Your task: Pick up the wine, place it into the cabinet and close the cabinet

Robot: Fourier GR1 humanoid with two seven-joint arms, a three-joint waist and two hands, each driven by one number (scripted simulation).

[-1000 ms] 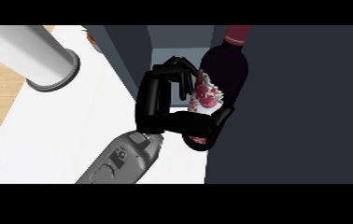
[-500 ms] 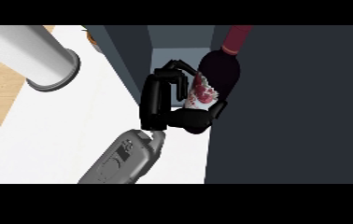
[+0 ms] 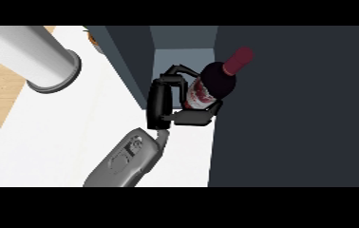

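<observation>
**Wine bottle carried further into the cabinet opening**

Since a second ago, the dark glass wine bottle with a maroon cap and a red-and-white label (image 3: pixel 210 87) has gone deeper into the dark grey cabinet (image 3: pixel 280 103), and its neck now tips toward the upper right of the view. One bottle shows, and one hand: the black left hand (image 3: pixel 168 106) on its grey forearm (image 3: pixel 126 160), which comes up from the lower edge. Its fingers and thumb curl round the bottle's lower body, grasping it, with the label showing between them. The bottle's long axis runs diagonally, base at the lower left by the palm, cap at the upper right against the cabinet's dark wall. It sits in the opening between two dark panels, above the white counter top (image 3: pixel 56 137). One white cylinder with a grey rim (image 3: pixel 42 61) lies at the upper left, well apart from the bottle.
</observation>
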